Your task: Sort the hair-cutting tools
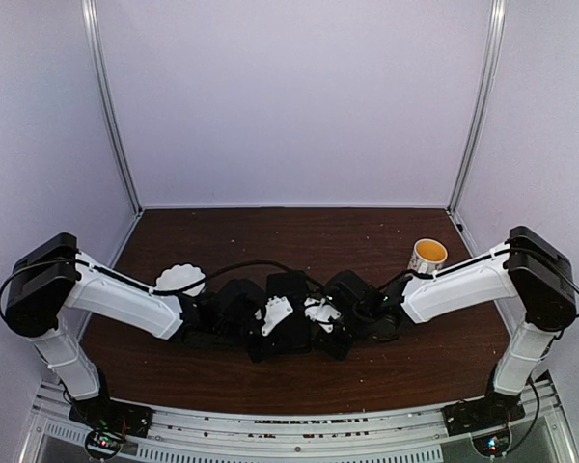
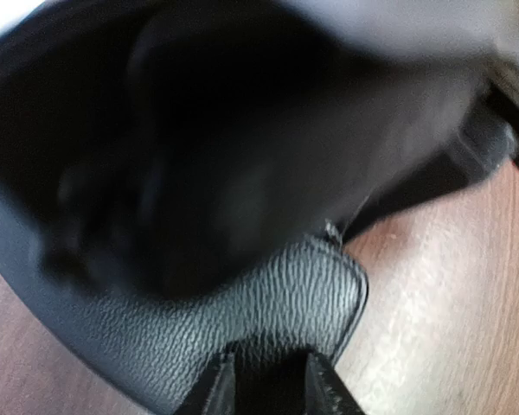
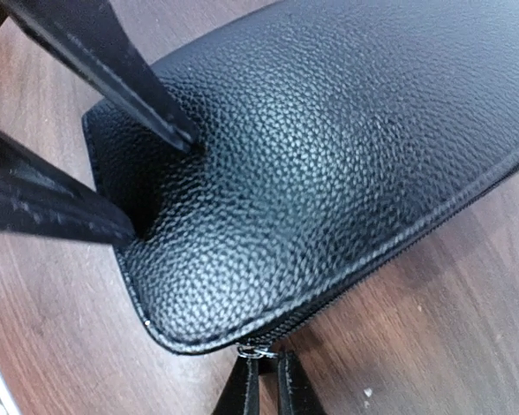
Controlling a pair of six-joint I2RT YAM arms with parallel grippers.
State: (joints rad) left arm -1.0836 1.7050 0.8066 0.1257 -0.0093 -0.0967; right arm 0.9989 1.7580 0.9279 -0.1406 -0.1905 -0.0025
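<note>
Black grained leather: the zip case, centre frame, closed; hair-cutting tools unseen, presumably inside. The left gripper is opening at its edge; the right gripper pinches the zip pull. Step: opening. Next: draw the pull along the seam.

Case, table centre: mostly under both arms in top view, cut by picture edges in wrist views. Left wrist view: upper half dark blur, unreadable. Left tool, right tool: only tips show. Zip pull: tiny, partly hidden between right tips. Bowl: half behind left arm.
</note>
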